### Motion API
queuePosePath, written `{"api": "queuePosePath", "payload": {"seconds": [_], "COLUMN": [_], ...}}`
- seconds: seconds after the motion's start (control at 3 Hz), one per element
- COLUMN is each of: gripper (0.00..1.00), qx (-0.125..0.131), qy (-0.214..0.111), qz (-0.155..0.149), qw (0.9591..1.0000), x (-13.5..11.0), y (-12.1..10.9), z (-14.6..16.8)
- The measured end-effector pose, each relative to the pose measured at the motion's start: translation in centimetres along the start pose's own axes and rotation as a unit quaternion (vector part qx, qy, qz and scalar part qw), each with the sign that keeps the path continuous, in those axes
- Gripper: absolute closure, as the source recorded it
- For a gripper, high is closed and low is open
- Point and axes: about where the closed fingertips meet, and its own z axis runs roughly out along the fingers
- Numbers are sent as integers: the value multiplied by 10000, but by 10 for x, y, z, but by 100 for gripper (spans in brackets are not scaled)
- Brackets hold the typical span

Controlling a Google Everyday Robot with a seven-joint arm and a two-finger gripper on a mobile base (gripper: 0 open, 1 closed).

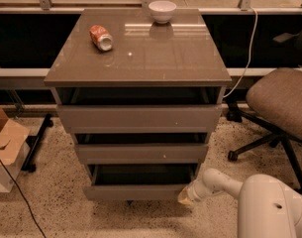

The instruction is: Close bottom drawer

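The bottom drawer (133, 191) is the lowest, slimmest grey-brown drawer of the cabinet (138, 58). It stands pulled out a short way, with a dark gap of its tray showing above its front. My gripper (185, 198) is at the end of the white arm (217, 182) and rests against the right end of the drawer's front. The two drawers above it, the top drawer (139, 118) and the middle drawer (140, 152), also stand slightly out.
A tipped red can (101, 37) and a white bowl (162, 11) sit on the cabinet top. An office chair (281, 100) stands at the right, a cardboard box (4, 143) at the left. A cable (247, 48) hangs behind.
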Motion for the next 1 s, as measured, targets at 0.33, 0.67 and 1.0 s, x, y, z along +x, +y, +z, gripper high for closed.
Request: {"api": "queuePosePath", "payload": {"seconds": [0.33, 0.67, 1.0], "gripper": [100, 100, 100], "qx": [0, 199, 380], "qy": [0, -43, -90], "qz": [0, -28, -93], "qw": [10000, 9998, 9992], "x": [0, -1, -1], "y": [0, -13, -27], "z": [0, 7, 15]}}
